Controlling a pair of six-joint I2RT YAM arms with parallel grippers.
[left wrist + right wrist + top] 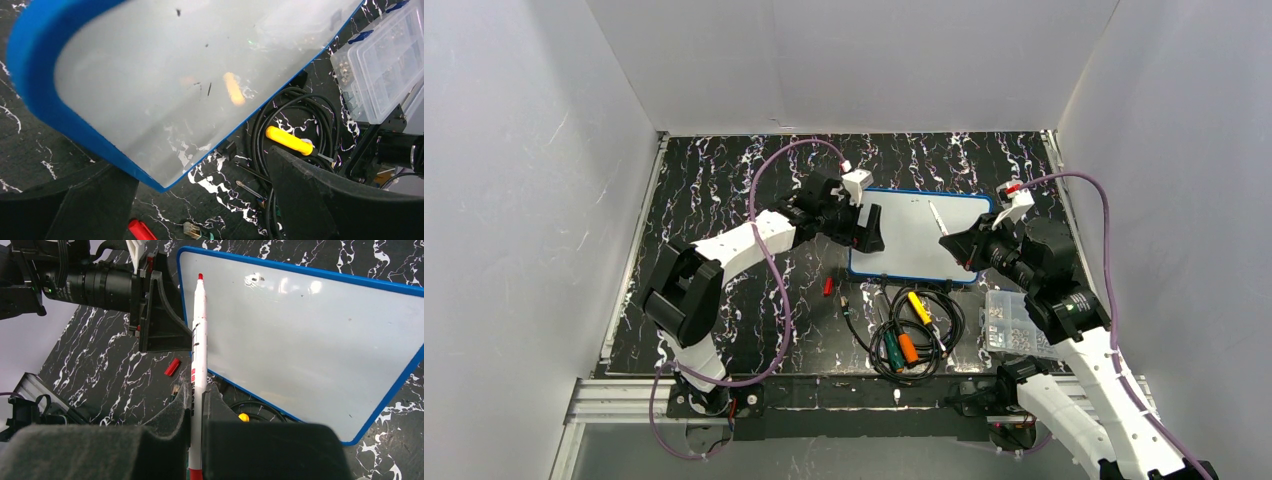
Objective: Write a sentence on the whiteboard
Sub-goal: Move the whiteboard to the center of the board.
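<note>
Right gripper [197,407] is clenched on the marker [199,340] mid-barrel, red tip pointing to 12 o'clock. Is it touching the surface? Hard to call. Left gripper [870,230] is spread wide, straddling the whiteboard [310,340] at its 9 o'clock rim. The board lies flat at 12 o'clock of the cable coil [919,335] and looks blank. It's light, stiff and slick, so it'll likely skate under pen pressure. Pin it by the blue rim.

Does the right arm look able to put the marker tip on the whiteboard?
Likely yes: right gripper holds the marker over the blank whiteboard; left gripper sits only at its edge.
</note>
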